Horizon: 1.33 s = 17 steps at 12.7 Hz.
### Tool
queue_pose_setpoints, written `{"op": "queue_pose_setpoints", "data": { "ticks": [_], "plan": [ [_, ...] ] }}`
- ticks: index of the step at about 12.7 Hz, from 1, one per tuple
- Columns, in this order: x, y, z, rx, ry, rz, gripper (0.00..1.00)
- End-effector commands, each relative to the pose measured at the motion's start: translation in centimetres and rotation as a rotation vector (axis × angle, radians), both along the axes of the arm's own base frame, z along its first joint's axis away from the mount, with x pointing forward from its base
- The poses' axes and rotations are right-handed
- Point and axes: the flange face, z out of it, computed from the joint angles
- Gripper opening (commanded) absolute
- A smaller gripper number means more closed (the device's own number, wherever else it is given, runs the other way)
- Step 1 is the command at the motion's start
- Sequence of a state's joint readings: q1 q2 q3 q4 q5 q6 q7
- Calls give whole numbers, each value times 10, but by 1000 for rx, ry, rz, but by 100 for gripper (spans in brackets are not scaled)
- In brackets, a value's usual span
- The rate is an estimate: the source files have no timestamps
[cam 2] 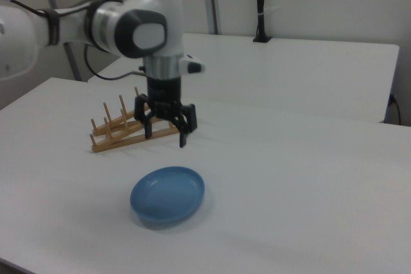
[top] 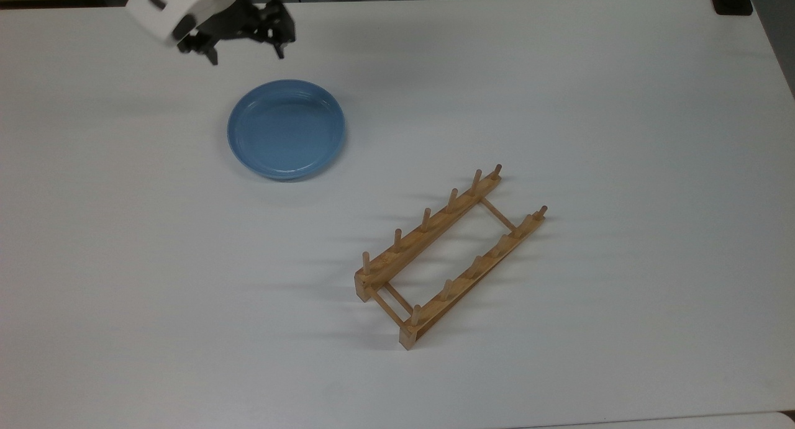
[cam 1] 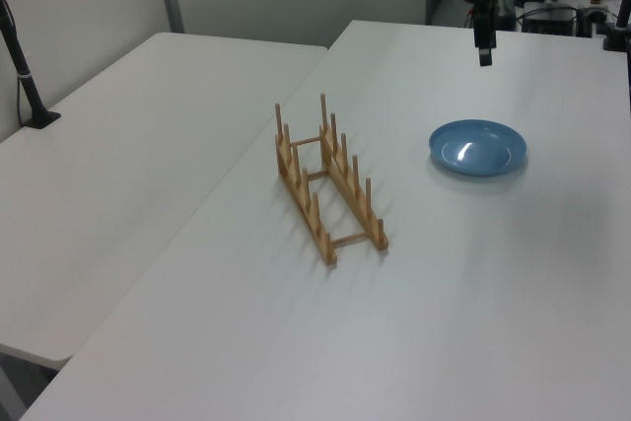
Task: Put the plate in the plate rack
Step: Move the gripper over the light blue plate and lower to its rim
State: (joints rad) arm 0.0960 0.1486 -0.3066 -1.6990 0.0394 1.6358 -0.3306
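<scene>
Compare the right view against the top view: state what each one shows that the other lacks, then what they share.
Right view alone: the arm's white upper links reaching in from the right view's left, and a second white table behind with a black post on it.

Top view alone: the plate rack's full layout, two parallel rails joined by thin crossbars, seen from above.

Shared: the blue plate lying flat on the table, apart from the rack, and the open gripper beside the plate, holding nothing.

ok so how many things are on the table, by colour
blue: 1, the plate
light-brown wood: 1, the rack
total: 2
</scene>
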Motion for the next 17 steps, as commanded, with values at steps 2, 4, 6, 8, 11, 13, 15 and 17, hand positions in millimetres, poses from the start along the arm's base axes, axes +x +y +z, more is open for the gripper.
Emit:
{"op": "queue_pose_setpoints", "data": {
  "ticks": [2,4,6,8,11,13,15,17],
  "plan": [
    [12,-42,-53,36,12,-30,100],
    [15,-61,-70,84,-6,-72,96],
    [15,-74,-81,106,-22,-91,92],
    [19,-78,-93,107,-29,-57,90],
    [22,-81,-112,120,-30,13,90],
    [26,-82,-122,112,-44,30,89],
    [30,-81,-140,119,-32,40,87],
    [33,-81,-151,112,-37,56,76]
  ]
}}
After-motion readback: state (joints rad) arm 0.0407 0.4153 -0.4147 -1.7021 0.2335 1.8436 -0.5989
